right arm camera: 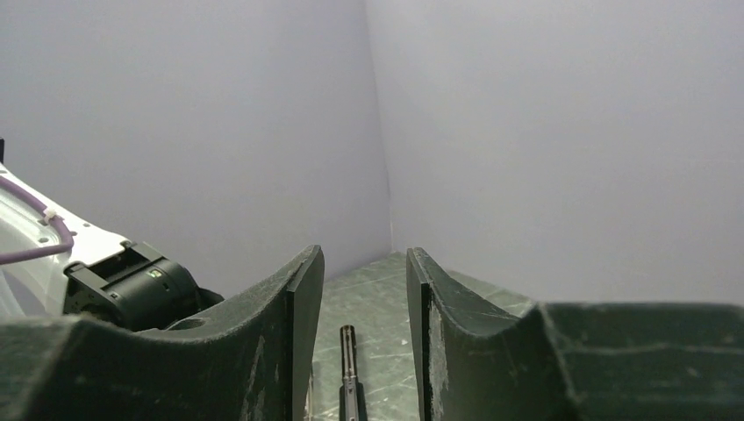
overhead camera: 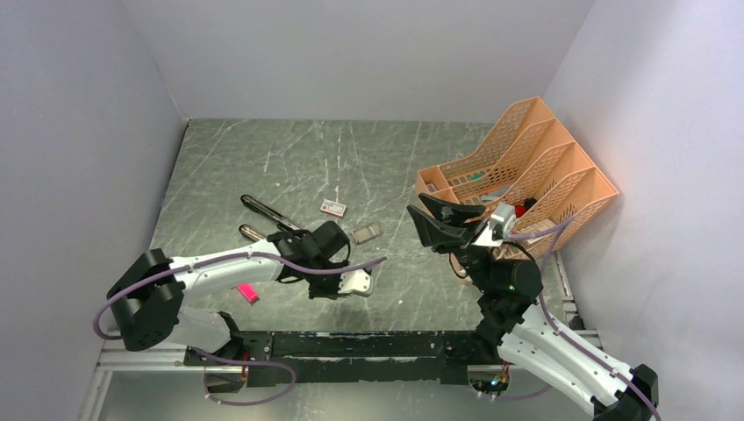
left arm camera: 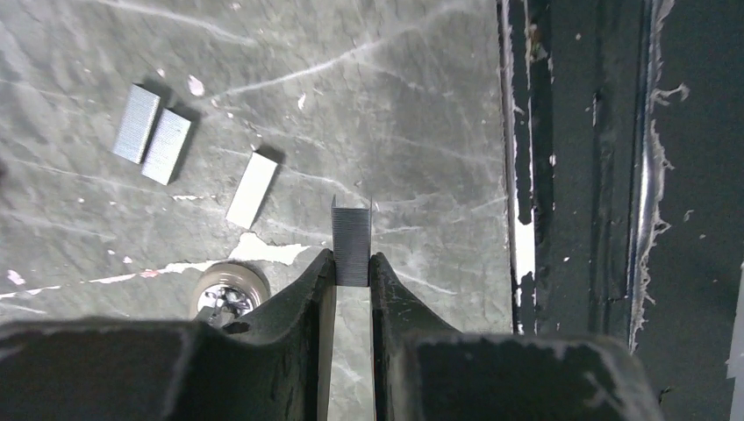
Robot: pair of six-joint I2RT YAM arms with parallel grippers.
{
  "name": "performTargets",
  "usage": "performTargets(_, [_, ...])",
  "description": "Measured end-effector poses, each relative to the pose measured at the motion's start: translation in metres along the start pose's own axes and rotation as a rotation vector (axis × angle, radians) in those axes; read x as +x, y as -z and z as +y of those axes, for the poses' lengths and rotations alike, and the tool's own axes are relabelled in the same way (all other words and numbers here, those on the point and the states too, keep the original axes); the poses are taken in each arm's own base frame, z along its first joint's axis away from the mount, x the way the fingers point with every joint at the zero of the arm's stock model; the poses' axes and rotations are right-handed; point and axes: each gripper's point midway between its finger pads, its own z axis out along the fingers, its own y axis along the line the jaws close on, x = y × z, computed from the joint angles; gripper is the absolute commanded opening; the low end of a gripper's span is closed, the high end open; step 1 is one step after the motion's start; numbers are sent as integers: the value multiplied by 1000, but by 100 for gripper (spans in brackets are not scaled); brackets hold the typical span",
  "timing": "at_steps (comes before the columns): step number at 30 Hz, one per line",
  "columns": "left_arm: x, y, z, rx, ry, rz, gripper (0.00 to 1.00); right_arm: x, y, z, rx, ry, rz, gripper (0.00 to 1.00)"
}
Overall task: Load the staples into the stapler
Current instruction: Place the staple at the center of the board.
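My left tool (left arm camera: 353, 256) is pinched shut on one staple strip (left arm camera: 352, 228), held just above the table (left arm camera: 421, 105) near its front edge. The stapler (overhead camera: 263, 211) lies open beyond my left wrist, apart from the strip. To seat it well, I'd carry the strip over square to the rail (legs down, no tilt) and let go only once it sits. My right tool (right arm camera: 364, 254) stands open, holding nothing. Count: four strips, three being loose strips (left arm camera: 167, 146) on the table; one stapler; one staple box (overhead camera: 333, 208).

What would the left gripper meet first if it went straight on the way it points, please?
Probably the bare table, with the staple strip in the left gripper touching first; depth is unclear.
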Motion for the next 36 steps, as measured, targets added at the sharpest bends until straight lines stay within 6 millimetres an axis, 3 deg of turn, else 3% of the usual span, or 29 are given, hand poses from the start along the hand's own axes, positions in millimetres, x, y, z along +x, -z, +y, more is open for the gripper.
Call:
performTargets(7, [17, -11, 6, 6, -11, 111, 8, 5, 1, -1, 3, -1, 12, 43])
performTargets(15, [21, -28, 13, 27, -39, 196, 11, 5, 6, -4, 20, 0, 16, 43])
performTargets(20, [25, -35, 13, 40, -52, 232, 16, 0, 8, -5, 30, 3, 7, 43])
performTargets(26, [24, -36, 13, 43, -76, 248, 31, 0, 9, -6, 39, 4, 7, 43])
performTargets(36, [24, -36, 14, 35, -77, 251, 38, 3, 10, -9, 50, 5, 22, 43])
